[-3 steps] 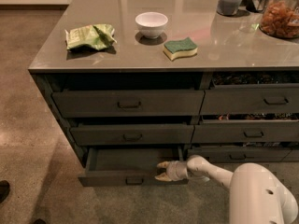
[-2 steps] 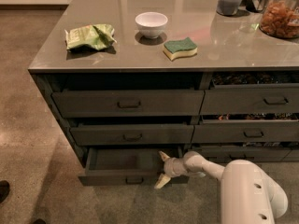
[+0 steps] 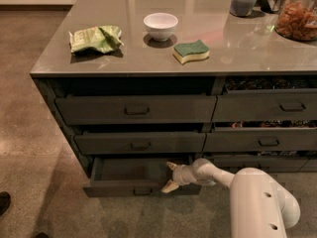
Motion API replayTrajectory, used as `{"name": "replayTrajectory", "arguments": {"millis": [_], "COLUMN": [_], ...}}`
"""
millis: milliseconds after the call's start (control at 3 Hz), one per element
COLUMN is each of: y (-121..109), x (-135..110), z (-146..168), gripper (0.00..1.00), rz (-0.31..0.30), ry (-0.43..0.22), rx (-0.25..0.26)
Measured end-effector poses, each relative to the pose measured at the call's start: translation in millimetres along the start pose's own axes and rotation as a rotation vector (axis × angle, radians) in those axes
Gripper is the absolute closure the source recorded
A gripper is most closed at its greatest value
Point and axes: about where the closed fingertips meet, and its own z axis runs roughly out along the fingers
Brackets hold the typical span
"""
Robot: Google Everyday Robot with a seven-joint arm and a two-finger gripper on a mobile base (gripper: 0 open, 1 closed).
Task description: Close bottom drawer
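The bottom drawer point(image 3: 124, 188) is the lowest of the left stack under the grey counter. It stands pulled out, with a low dark grey front, a small centre pull point(image 3: 142, 191) and a bare grey inside. My gripper point(image 3: 170, 176) is at the right part of the drawer's front. Its two pale fingers are spread apart, one above the front's top edge over the drawer's inside and one low against the front face. It holds nothing. The white arm point(image 3: 257, 197) comes in from the lower right.
Two taller grey drawers point(image 3: 136, 110) sit above it, slightly ajar. The right stack point(image 3: 265, 143) shows colourful clutter inside. On the counter lie a green bag point(image 3: 95, 37), a white bowl point(image 3: 160, 25), a sponge point(image 3: 191, 51) and jars point(image 3: 297, 14). A dark shoe point(image 3: 4, 202) is at the left floor.
The gripper has moved slightly, its fingers now spread over the drawer front's right part. The drawer has not visibly moved.
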Motion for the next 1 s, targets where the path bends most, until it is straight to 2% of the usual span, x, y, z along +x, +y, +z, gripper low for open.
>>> {"name": "replayTrajectory", "arguments": {"millis": [667,1000], "y": [-16.3,-24.9], "x": [-2.6,-12.3], "z": [-1.0,-17.4], "gripper": [0.65,0.88], "rz": [0.000,-0.017], "ry": [0.004,-0.014], "rx": [0.043,0.101]}}
